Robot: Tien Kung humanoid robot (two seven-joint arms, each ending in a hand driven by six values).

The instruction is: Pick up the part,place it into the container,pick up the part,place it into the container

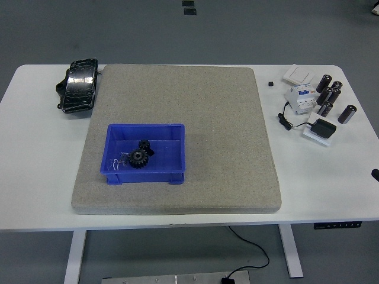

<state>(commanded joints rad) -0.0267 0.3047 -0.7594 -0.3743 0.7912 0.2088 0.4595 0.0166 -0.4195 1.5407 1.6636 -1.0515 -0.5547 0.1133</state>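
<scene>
A blue container (pixel 174 135) sits on the left front part of the grey mat (pixel 219 118). Inside it lie two black gear parts, one larger (pixel 138 158) and one smaller (pixel 145 145) just behind it, beside a small clear clip (pixel 119 161). Only a dark tip of my left hand (pixel 375 174) shows at the picture's right edge, far from the container. My right hand is out of the picture.
A black foot-pedal-like object (pixel 78 92) lies at the back left. At the back right are several black cylinders (pixel 331 94), a white circuit breaker (pixel 299 97), a black adapter with its cable (pixel 323 128), a white switch plate (pixel 299 74) and a small black cube (pixel 270 84).
</scene>
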